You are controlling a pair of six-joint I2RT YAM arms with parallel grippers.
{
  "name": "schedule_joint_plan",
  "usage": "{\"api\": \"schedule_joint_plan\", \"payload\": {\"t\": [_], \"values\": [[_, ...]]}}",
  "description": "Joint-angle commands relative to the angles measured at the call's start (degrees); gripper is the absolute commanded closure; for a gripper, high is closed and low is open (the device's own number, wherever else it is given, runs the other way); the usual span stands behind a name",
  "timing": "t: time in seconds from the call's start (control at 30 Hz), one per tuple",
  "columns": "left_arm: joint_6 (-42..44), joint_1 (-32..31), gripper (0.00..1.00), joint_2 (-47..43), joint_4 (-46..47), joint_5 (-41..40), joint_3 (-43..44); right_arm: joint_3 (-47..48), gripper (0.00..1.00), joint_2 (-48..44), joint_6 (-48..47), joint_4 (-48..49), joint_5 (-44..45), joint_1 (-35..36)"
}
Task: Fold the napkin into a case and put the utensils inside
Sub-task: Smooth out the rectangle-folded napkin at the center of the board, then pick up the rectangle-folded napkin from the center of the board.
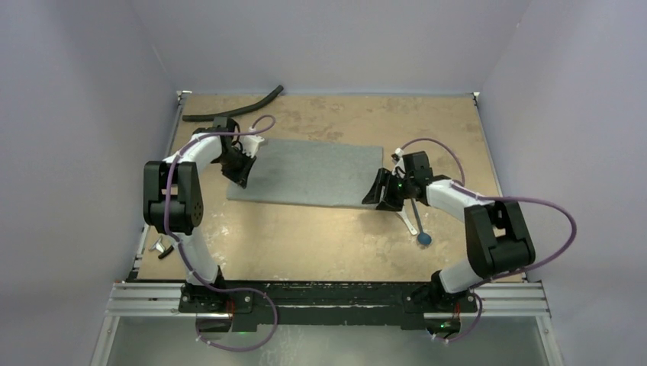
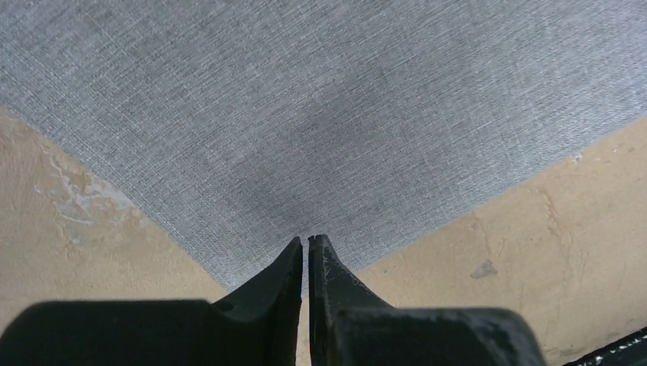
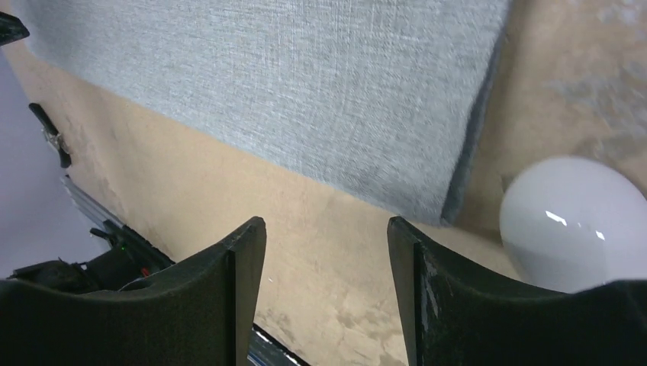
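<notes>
Flat grey cloth napkin [image 1: 313, 171] runs lengthwise from left gripper [image 2: 306, 245], closed and empty just above one end corner, to right gripper [image 3: 326, 229], spread (empty) just off the opposite end; we expect its pinch there.

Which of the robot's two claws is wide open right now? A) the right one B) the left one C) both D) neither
A: the right gripper has its fingers well apart near a corner of the napkin, while the left gripper is closed at another corner.
</notes>
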Motion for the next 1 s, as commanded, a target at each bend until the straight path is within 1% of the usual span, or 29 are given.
{"api": "schedule_joint_plan", "payload": {"t": [0.0, 0.1, 0.2, 0.4, 0.53, 0.7, 0.83, 0.97], "values": [[-0.9, 0.4, 0.94, -0.6, 4.3, -1.9, -1.0, -2.5, 0.36, -6.0, 1.3, -4.0, 5.1, -0.2], [-0.5, 0.4, 0.94, -0.4, 4.5, -2.2, -1.3, -3.9, 0.4, -6.4, 2.7, -3.4, 6.4, -1.4], [-0.4, 0.4, 0.94, -0.5, 4.5, -2.0, -1.7, -3.3, 0.43, -6.0, 3.1, -3.9, 7.1, -2.5], [0.1, 0.4, 0.94, -1.0, 4.3, -1.5, -2.3, -3.5, 0.35, -8.0, 4.0, -6.8, 9.8, -3.3], [-0.3, 0.4, 0.94, -1.2, 2.6, 0.6, -1.0, -4.4, 0.36, -6.5, 5.7, -4.8, 10.4, -3.3], [-1.2, 0.5, 0.91, -1.5, -2.9, 3.0, 4.8, -4.3, 0.37, -3.8, 7.7, -0.9, 10.7, -3.4], [-1.0, 1.2, 0.87, -2.2, -4.6, 2.1, 7.8, -4.0, 0.41, -2.7, 8.5, 1.0, 11.6, -3.4], [-1.4, 3.8, 0.87, -1.4, -2.5, -2.3, 7.6, -3.9, 0.5, -2.9, 9.1, 1.1, 12.5, -3.3]]}}
